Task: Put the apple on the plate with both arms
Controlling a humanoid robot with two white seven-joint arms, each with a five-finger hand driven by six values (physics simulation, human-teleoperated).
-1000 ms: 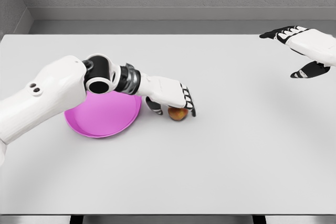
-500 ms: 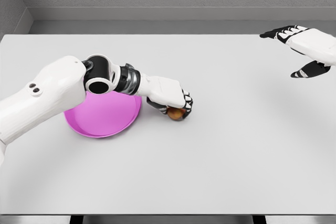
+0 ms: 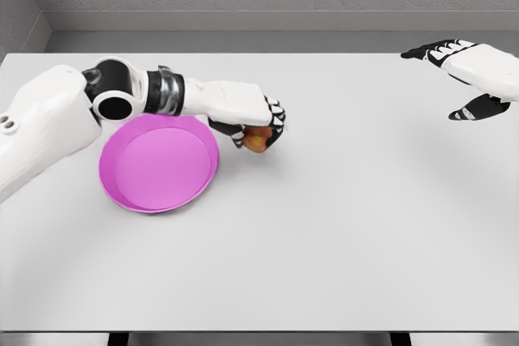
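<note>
My left hand [image 3: 261,127] is shut on the apple [image 3: 256,142], a small red-orange fruit that peeks out beneath the curled fingers. The hand holds it lifted above the table, just right of the pink plate [image 3: 154,169]. The plate is round, shallow and holds nothing. My right hand [image 3: 464,79] hovers at the far right edge of the view, fingers spread, with nothing in it.
The white table [image 3: 340,224] stretches wide around the plate. A grey wall runs along the back edge. My left forearm crosses over the plate's far rim.
The left hand closed its fingers on the apple, then lifted it up and slightly left, toward the plate. The left arm swung back. The right hand stayed still.
</note>
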